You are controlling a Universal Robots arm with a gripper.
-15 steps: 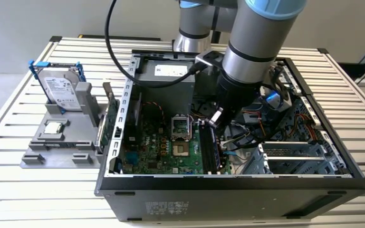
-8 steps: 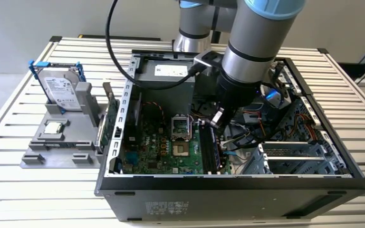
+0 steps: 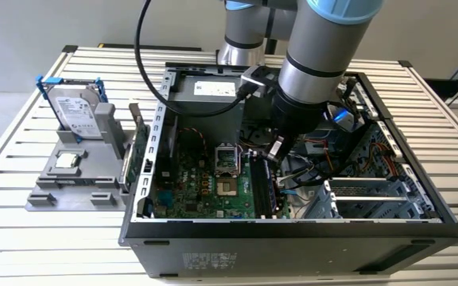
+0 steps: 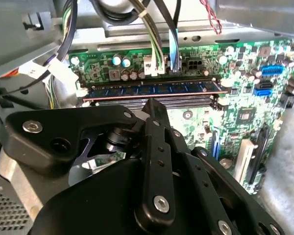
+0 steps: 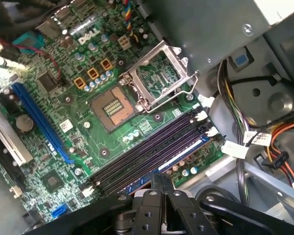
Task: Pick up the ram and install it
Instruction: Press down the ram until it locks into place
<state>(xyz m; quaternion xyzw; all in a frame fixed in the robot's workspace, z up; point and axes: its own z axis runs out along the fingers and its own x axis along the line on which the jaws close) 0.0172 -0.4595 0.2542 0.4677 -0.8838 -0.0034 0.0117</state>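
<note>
The ram [image 4: 152, 89] is a long thin stick standing in the outermost memory slot of the motherboard [image 5: 78, 147]. In the first wrist view its edge shows as a blue line [image 5: 186, 151] next to the empty black slots [image 5: 147, 152]. My gripper [image 3: 275, 156] reaches down into the open computer case [image 3: 293, 235]. Both wrist views show the gripper [image 4: 152, 104] [image 5: 159, 177] shut, with its tips together right over the ram's top edge near mid-length. I cannot tell whether the tips touch the ram.
The open processor socket [image 5: 112, 105] lies beside the slots. Cable bundles [image 3: 309, 173] crowd the case next to the arm. Outside the case a grey fixture [image 3: 62, 190] holds a hard drive [image 3: 78, 110], a small silver chip [image 3: 68, 159] and another green stick on edge [image 3: 139, 158].
</note>
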